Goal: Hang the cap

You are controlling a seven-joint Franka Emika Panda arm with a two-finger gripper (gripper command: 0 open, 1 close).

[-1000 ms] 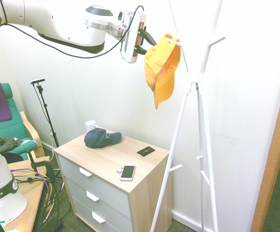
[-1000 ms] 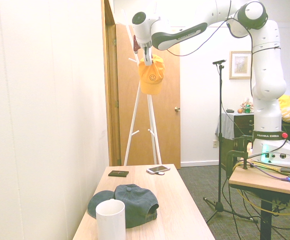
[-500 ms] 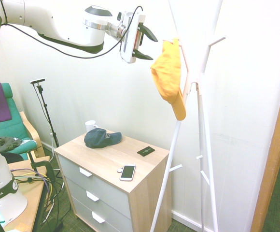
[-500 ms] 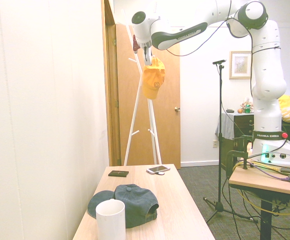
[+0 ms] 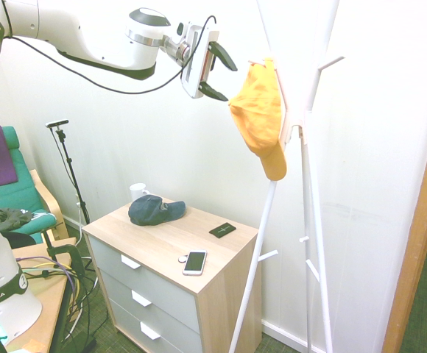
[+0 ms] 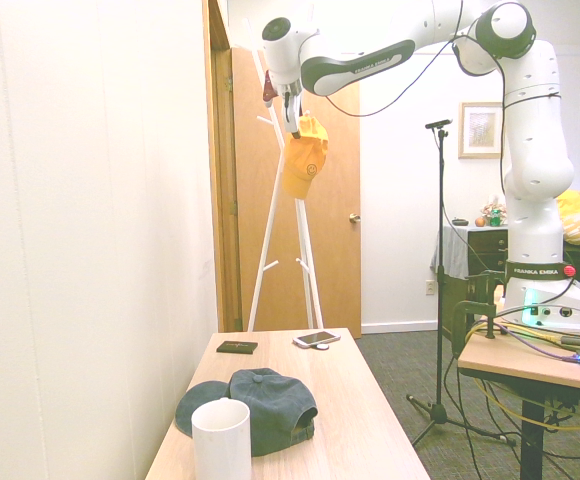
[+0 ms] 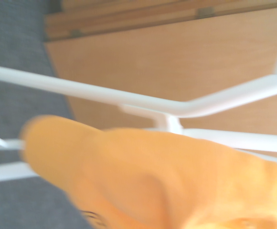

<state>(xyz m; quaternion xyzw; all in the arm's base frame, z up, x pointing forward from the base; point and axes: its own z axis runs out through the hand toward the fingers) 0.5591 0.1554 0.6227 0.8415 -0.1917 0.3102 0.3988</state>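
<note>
The yellow-orange cap (image 5: 261, 118) hangs from an upper peg of the white coat stand (image 5: 302, 184), brim pointing down. The second exterior view shows the cap (image 6: 304, 165) with its small round emblem facing the camera. My gripper (image 5: 221, 74) is open just left of the cap, fingers spread one above the other, with nothing between them. It sits close to the cap's crown without gripping it. The wrist view is filled by the blurred cap (image 7: 143, 181) in front of the stand's white bars (image 7: 129, 98).
A wooden dresser (image 5: 171, 259) below holds a dark navy cap (image 5: 154, 209), a white mug (image 5: 138, 191), a phone (image 5: 194, 262) and a small black item (image 5: 222, 230). A wooden door (image 6: 325, 240) stands behind the stand. A green chair (image 5: 18, 193) is at left.
The gripper opened and let go of the cap, which swung onto the peg and now hangs with its brim down. The gripper drew back slightly to the left.
</note>
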